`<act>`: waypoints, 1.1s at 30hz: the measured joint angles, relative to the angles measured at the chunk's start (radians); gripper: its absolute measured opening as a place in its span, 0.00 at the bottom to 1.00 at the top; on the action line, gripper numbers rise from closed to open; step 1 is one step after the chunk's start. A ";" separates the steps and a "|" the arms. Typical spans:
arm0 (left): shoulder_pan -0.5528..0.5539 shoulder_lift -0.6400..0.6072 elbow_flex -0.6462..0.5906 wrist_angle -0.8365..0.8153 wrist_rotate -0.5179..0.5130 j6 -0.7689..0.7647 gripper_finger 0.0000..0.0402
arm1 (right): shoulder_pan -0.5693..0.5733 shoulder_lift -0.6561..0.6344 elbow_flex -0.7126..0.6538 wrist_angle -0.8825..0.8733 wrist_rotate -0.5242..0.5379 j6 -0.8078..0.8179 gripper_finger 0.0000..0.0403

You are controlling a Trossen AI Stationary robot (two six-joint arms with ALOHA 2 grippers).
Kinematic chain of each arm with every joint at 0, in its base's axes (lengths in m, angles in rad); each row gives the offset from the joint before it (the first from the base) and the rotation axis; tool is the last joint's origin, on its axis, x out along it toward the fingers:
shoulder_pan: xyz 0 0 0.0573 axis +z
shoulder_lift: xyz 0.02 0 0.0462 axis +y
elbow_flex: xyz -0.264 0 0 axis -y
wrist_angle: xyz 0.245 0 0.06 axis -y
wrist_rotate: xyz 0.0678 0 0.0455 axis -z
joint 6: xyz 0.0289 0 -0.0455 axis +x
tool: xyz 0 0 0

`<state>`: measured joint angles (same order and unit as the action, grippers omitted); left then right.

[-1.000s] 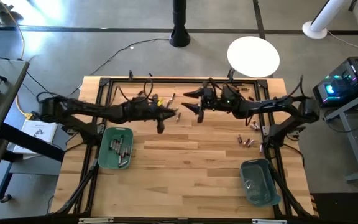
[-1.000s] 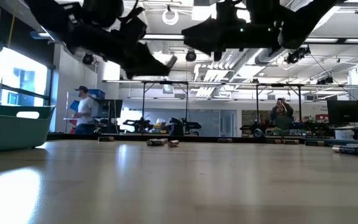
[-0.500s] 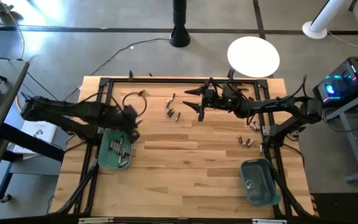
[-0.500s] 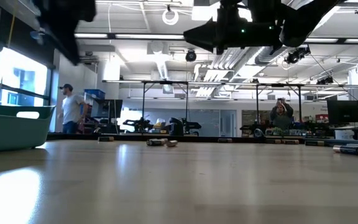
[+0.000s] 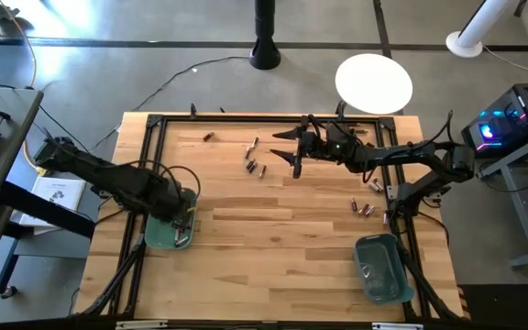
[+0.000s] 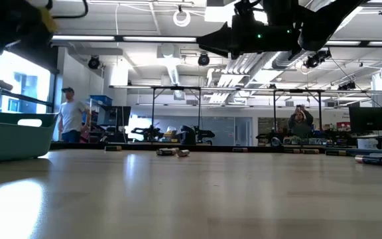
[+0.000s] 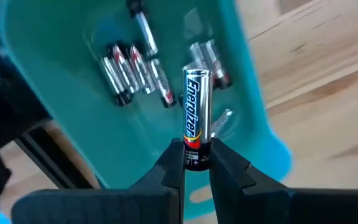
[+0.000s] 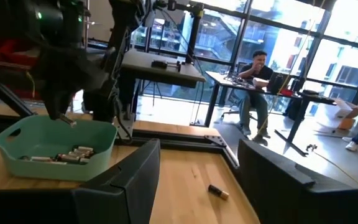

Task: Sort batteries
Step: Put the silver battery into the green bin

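My left gripper [image 5: 185, 209] hangs over the left teal bin [image 5: 159, 234] and is shut on a silver-and-black battery [image 7: 195, 118]. Several silvery batteries [image 7: 132, 74] lie on that bin's floor. The right wrist view shows the same bin [image 8: 17, 142] with my left gripper [image 8: 66, 118] above it. My right gripper [image 5: 293, 152] is open and raised over the far middle of the table, touching nothing. Loose batteries [image 5: 253, 161] lie on the wood just left of it, and one [image 8: 218, 192] shows between its fingers. My left gripper pinches the battery by its one end [image 7: 194, 160] between the two fingertips. The fingers come from above, pointing down, and lie along the battery. Most of its length sticks out past them, and it is lifted clear above the bin's floor.
A second teal bin [image 5: 381, 268] stands at the near right with a few batteries in it. More batteries lie at the right [image 5: 365, 209] and one near the far edge [image 5: 207, 137]. Black frame rails [image 5: 154, 124] run round the table. People show in the room behind.
My left gripper has swung from the far middle of the table, beside the loose batteries, toward the left and near edges, and now hangs over the left bin, carrying the battery with it.
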<state>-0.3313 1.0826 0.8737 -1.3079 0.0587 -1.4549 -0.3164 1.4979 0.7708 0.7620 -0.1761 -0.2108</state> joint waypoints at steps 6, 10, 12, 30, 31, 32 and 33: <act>0.024 0.000 -0.122 0.104 0.024 -0.034 0.08 | 0.000 0.000 0.000 -0.033 0.000 0.000 0.52; 0.045 0.000 -0.173 0.155 0.031 -0.038 0.08 | 0.003 0.000 0.000 -0.040 0.000 0.010 0.52; 0.060 0.000 -0.192 0.156 0.035 -0.037 0.09 | 0.003 0.000 0.000 -0.040 0.000 0.011 0.52; 0.122 0.064 -0.272 0.328 0.041 -0.079 0.10 | 0.003 0.001 0.000 -0.040 0.000 0.053 0.52; 0.122 0.074 -0.272 0.328 0.043 -0.079 0.10 | 0.003 0.001 0.000 -0.040 0.001 0.053 0.52; 0.122 0.084 -0.272 0.332 0.047 -0.079 0.10 | 0.003 0.001 0.000 -0.040 0.000 0.053 0.52; 0.122 0.095 -0.272 0.335 0.054 -0.079 0.10 | 0.003 0.001 0.000 -0.040 0.000 0.053 0.52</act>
<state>-0.2089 1.1774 0.6014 -0.9725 0.1126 -1.5337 -0.3134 1.4986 0.7708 0.7219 -0.1757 -0.1573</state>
